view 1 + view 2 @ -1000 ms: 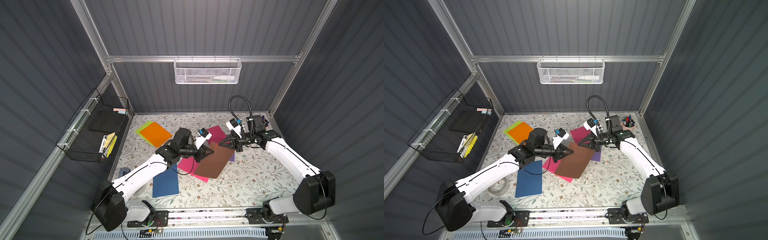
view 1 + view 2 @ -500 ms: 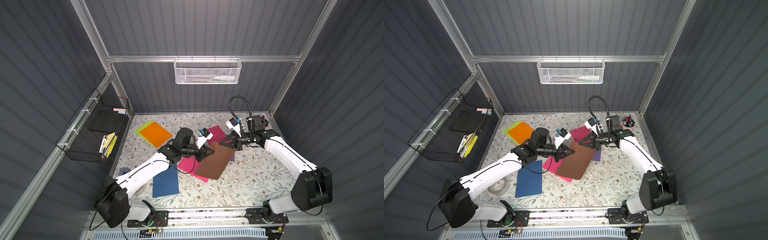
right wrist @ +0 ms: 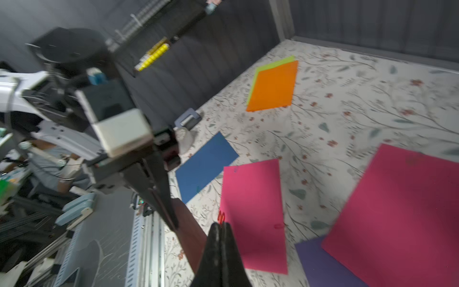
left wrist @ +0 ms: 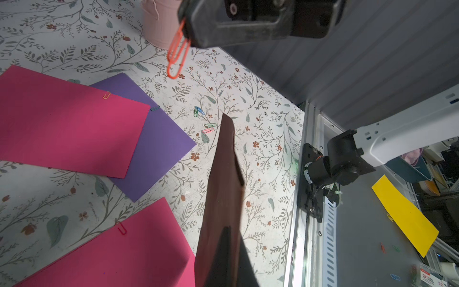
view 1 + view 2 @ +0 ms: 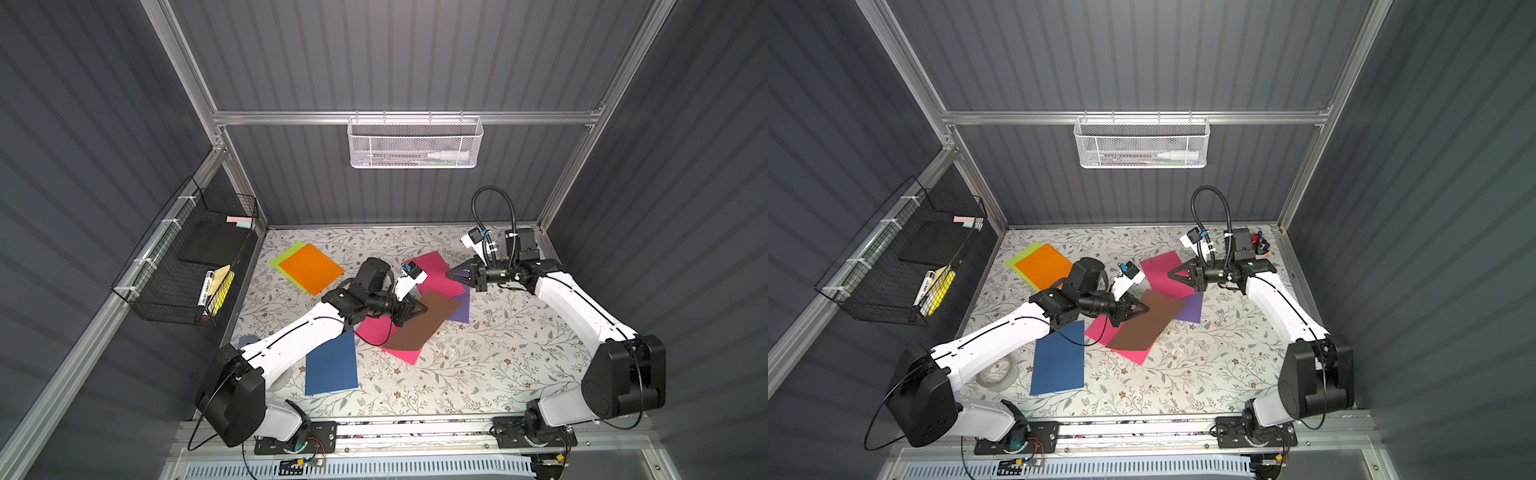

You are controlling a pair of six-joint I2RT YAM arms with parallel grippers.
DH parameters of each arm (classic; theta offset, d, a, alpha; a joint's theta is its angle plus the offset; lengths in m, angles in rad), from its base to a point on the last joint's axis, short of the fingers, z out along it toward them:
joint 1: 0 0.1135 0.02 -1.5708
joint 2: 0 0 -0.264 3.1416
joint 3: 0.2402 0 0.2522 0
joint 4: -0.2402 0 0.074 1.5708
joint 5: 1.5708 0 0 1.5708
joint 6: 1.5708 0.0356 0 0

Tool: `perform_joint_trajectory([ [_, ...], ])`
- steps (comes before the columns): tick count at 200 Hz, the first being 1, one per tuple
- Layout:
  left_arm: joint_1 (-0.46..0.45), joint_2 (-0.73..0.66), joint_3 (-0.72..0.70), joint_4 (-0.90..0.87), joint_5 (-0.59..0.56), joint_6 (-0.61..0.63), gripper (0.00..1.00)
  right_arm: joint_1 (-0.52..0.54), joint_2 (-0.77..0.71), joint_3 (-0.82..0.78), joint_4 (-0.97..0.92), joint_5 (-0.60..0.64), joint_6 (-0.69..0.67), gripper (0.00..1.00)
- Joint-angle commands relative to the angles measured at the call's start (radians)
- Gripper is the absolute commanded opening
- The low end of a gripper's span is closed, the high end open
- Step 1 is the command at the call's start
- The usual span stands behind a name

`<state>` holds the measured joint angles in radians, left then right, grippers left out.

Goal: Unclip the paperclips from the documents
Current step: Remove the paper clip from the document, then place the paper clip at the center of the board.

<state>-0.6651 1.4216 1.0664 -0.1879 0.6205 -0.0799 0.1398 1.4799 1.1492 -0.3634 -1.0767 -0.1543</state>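
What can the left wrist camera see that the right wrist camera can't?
Only the left wrist view: a pink bucket and loose paperclips on the table. Only the right wrist view: the orange sheet, lime sheet and navy sheet. Both: the pink sheets, purple sheet, brown sheet, and the orange-red paperclip pinched in the right claw.

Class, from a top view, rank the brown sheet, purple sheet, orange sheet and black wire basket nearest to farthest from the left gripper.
1. brown sheet, held by the left gripper.
2. purple sheet, on the table just beyond it.
3. orange sheet, back left.
4. black wire basket, left wall.
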Motion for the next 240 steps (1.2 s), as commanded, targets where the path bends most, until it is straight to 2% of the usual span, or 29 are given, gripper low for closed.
perform_joint_trajectory([
  [1,0.005,-0.057,0.015,0.042,-0.034,-0.029,0.0,-0.069,-0.001,-0.116,0.063,0.228,0.196,0.0],
  [56,0.054,-0.124,-0.007,0.148,-0.075,-0.083,0.0,-0.091,-0.085,-0.394,0.023,0.581,0.422,0.0],
  [83,0.068,-0.128,-0.008,0.183,-0.061,-0.089,0.0,-0.093,-0.12,-0.431,0.01,0.708,0.516,0.0],
  [90,0.07,-0.127,-0.008,0.187,-0.059,-0.088,0.0,-0.094,-0.116,-0.419,-0.015,0.746,0.537,0.06],
  [99,0.071,-0.127,-0.009,0.189,-0.075,-0.089,0.0,-0.093,-0.104,-0.396,-0.048,0.75,0.539,0.16],
  [114,0.076,-0.13,-0.015,0.204,-0.111,-0.103,0.0,-0.093,-0.084,-0.369,-0.081,0.794,0.545,0.4],
  [136,0.081,-0.129,-0.037,0.248,-0.103,-0.135,0.0,-0.091,-0.093,-0.369,-0.085,0.808,0.548,0.54],
  [165,0.079,-0.06,-0.035,0.31,-0.023,-0.155,0.0,-0.092,-0.144,-0.378,-0.085,0.831,0.538,0.6],
  [175,0.079,-0.055,-0.028,0.283,-0.041,-0.158,0.0,-0.092,-0.155,-0.371,-0.113,0.844,0.527,0.61],
  [191,0.088,-0.087,-0.051,0.314,-0.163,-0.255,0.0,-0.092,-0.164,-0.357,-0.13,0.844,0.51,0.62],
  [215,0.167,-0.068,-0.035,0.228,-0.41,-0.348,0.0,-0.092,-0.167,-0.345,-0.135,0.804,0.499,0.62],
  [240,0.3,-0.07,-0.113,0.355,-0.404,-0.403,0.0,-0.081,-0.173,-0.356,-0.103,0.771,0.5,0.64],
])
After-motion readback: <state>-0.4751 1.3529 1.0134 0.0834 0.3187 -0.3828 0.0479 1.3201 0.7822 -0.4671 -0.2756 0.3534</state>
